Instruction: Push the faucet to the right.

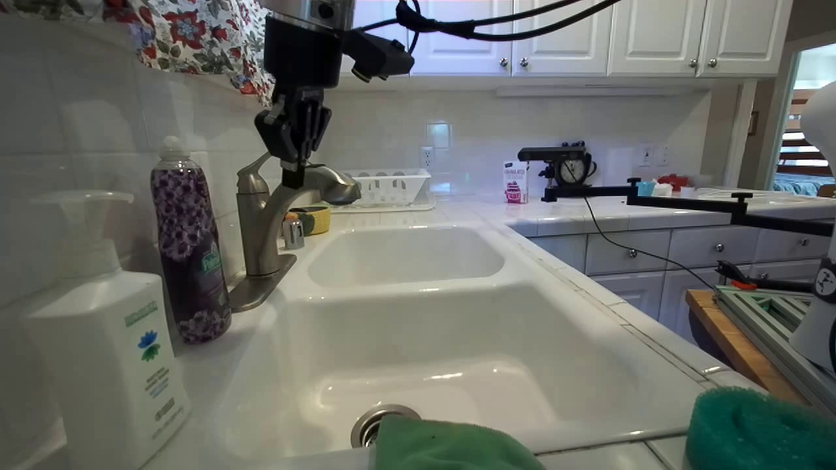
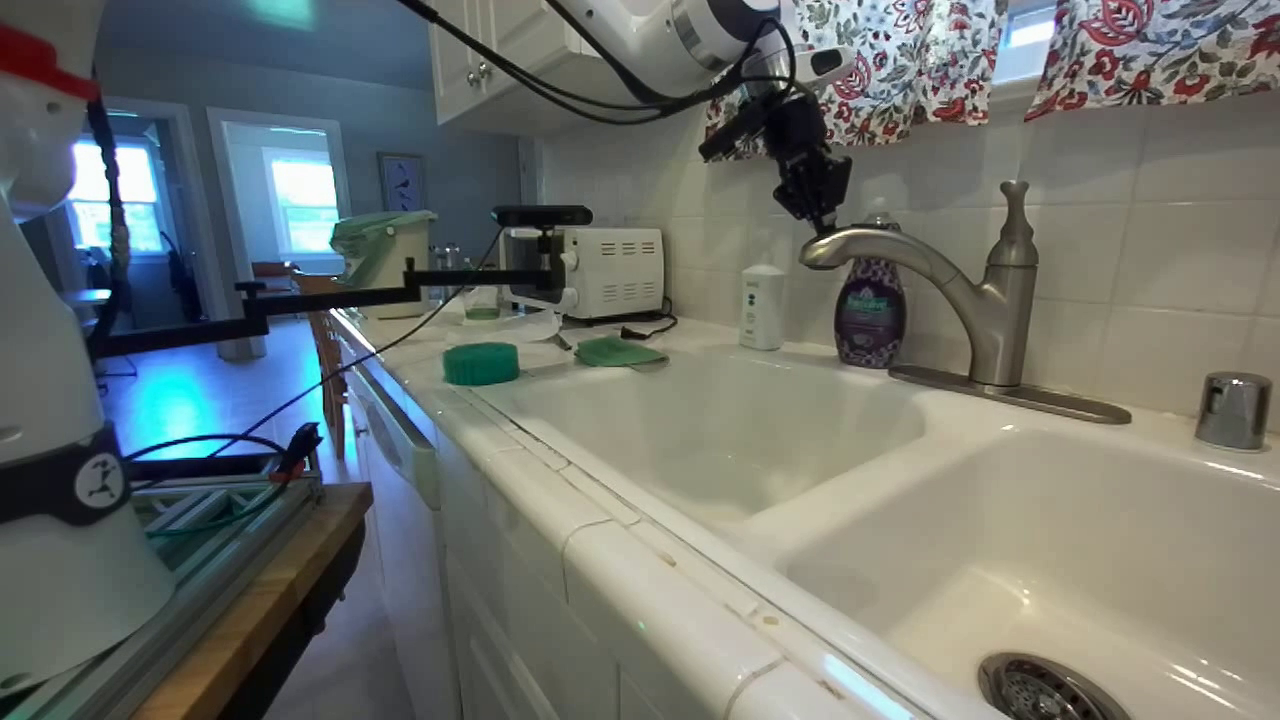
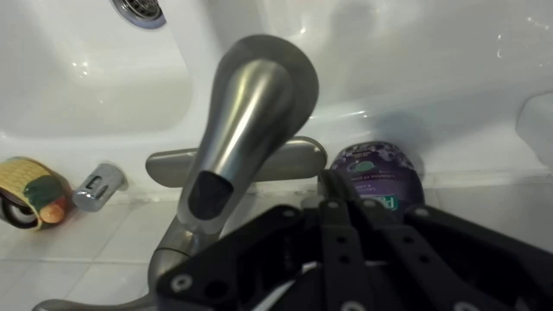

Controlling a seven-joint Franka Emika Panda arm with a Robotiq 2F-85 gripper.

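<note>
Brushed-metal tap [image 2: 1000, 320] stands at back edge of worktop [image 2: 645, 570], spout [image 3: 259, 116] w/ long axis running out twd front edge. Claw [image 1: 292, 177]: closed, holding nothing, just L of spout, on side of purple bottle [image 2: 870, 315]; can't tell if touching. Push prob. goes R.

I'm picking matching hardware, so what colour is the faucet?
The faucet is grey-silver metal, seen best in an exterior view.
</note>
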